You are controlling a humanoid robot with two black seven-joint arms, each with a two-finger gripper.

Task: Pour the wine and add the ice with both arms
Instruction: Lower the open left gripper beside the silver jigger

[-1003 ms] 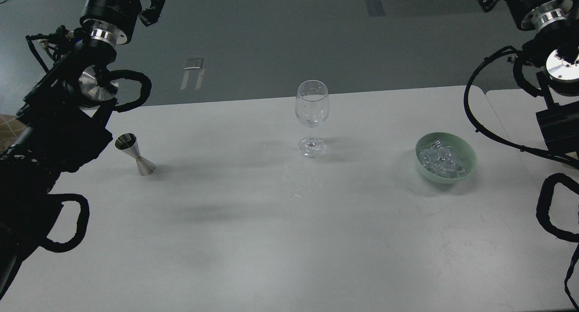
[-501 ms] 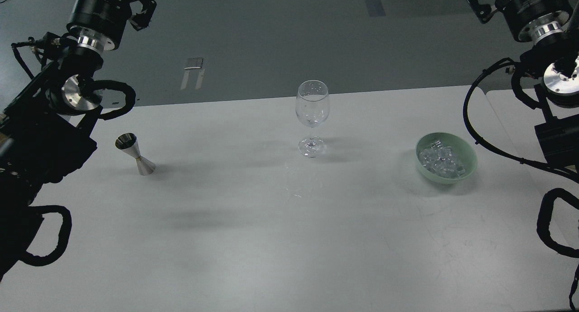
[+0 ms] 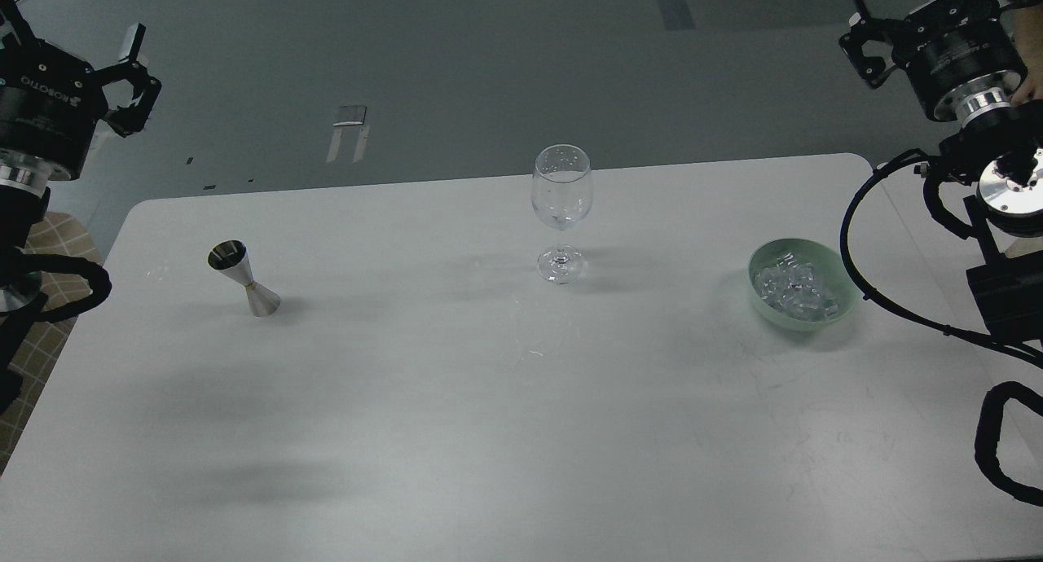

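A clear stemmed wine glass (image 3: pixel 562 199) stands upright and empty at the back middle of the white table (image 3: pixel 489 415). The ice (image 3: pixel 794 290), a heap of small clear cubes, lies in a pale green bowl (image 3: pixel 849 295) to its right. A steel jigger (image 3: pixel 244 278) stands to its left. My left gripper (image 3: pixel 72 31) is open and empty, raised beyond the table's left back corner. My right gripper (image 3: pixel 925 4) is open and empty, raised beyond the right back corner, far behind the bowl. No wine bottle is in view.
Grey floor lies behind the table, with a small flat metal piece (image 3: pixel 349 116) on it. A second white table (image 3: pixel 904 220) adjoins on the right under my right arm. Looped black cables (image 3: pixel 851 220) hang near the bowl.
My left arm has swung left and off the table, uncovering its left edge and corner. My right arm has shifted slightly down. The glass, jigger and bowl have not moved.
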